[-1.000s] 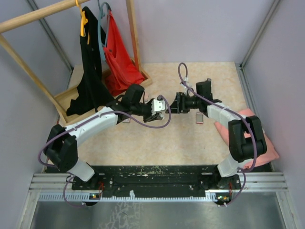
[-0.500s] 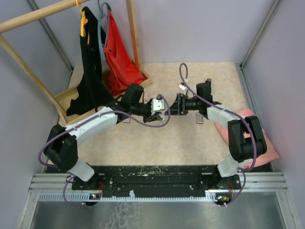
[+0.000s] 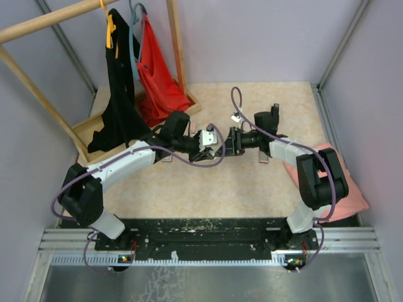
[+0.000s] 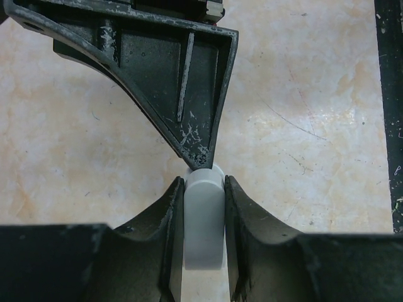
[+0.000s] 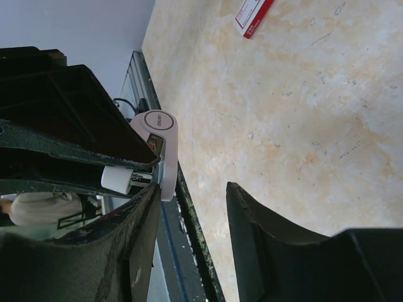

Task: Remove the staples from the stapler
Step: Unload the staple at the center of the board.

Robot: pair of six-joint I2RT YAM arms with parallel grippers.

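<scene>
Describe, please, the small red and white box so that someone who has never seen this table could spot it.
On the beige table, find the right arm, the one beside the pink cushion. The box lies flat on the tabletop close by that arm's forearm. It is a small hard rectangle, white with red edges, unlike the big soft cushion.

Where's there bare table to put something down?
Bare tabletop between the arms and the black base rail, and at the back right behind the right arm. Crowded mid-table, where the left pincer clamping the white stapler meets the right pincer, by the red-and-white box.
</scene>
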